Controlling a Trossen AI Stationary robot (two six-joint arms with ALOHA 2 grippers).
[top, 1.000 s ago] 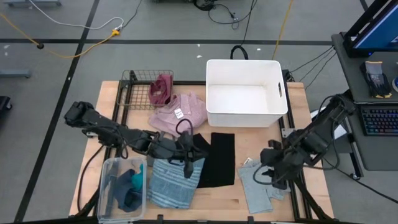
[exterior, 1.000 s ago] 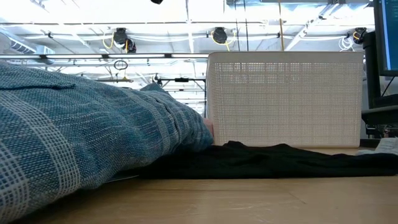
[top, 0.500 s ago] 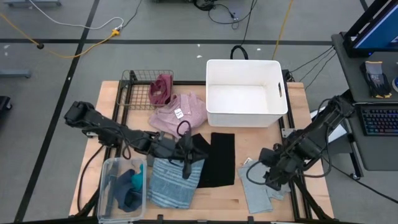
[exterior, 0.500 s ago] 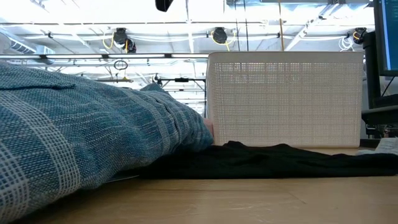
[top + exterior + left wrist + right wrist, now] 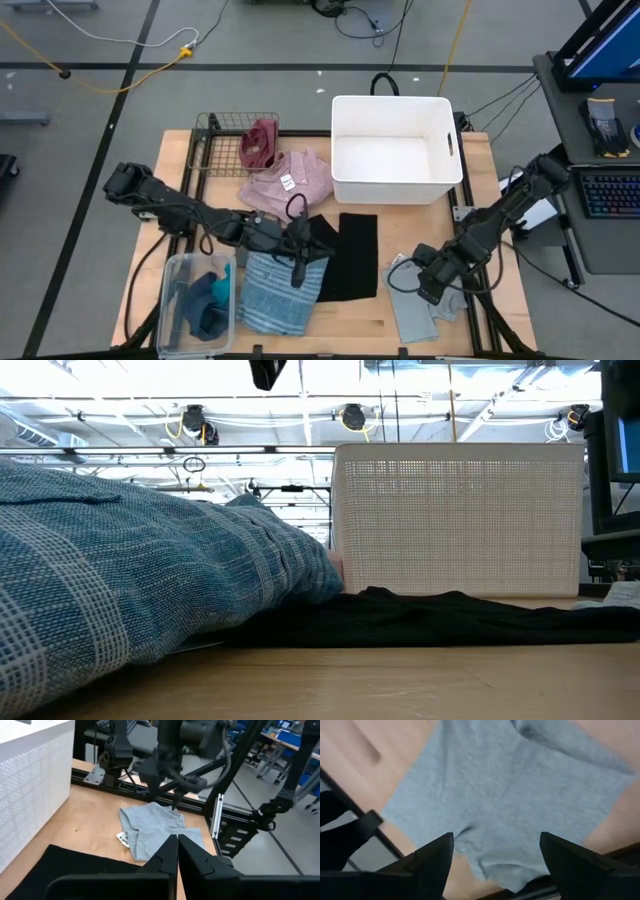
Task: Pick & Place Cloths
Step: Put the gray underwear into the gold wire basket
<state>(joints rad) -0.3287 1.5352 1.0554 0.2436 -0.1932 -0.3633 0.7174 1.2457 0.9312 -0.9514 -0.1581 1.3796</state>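
Wooden table (image 5: 360,318), landmark: white bin (image 5: 396,150) at its back edge.

- Pink shirt (image 5: 292,182): just left of the bin, white tag showing.
- Maroon cloth (image 5: 259,144): in a wire basket (image 5: 212,150) left of the pink shirt.
- Black cloth (image 5: 350,255): flat, in front of the bin.
- Striped cloth (image 5: 277,292): front-left of the bin, beside the black cloth.
- Teal pieces (image 5: 208,302): in a clear tub (image 5: 172,310), far front-left.
- Grey cloth (image 5: 418,305): front-right of the bin, near the table edge.
- Left gripper (image 5: 303,270): fingers pressed together, holding nothing, over the striped cloth's edge.
- Right gripper (image 5: 492,862): jaws spread wide above the grey cloth; probably not touching it, though the view is close.
- Room: grey floor (image 5: 120,40) with cables, a keyboard (image 5: 610,192) on a desk right of the bin, ceiling lights (image 5: 350,415) behind it.
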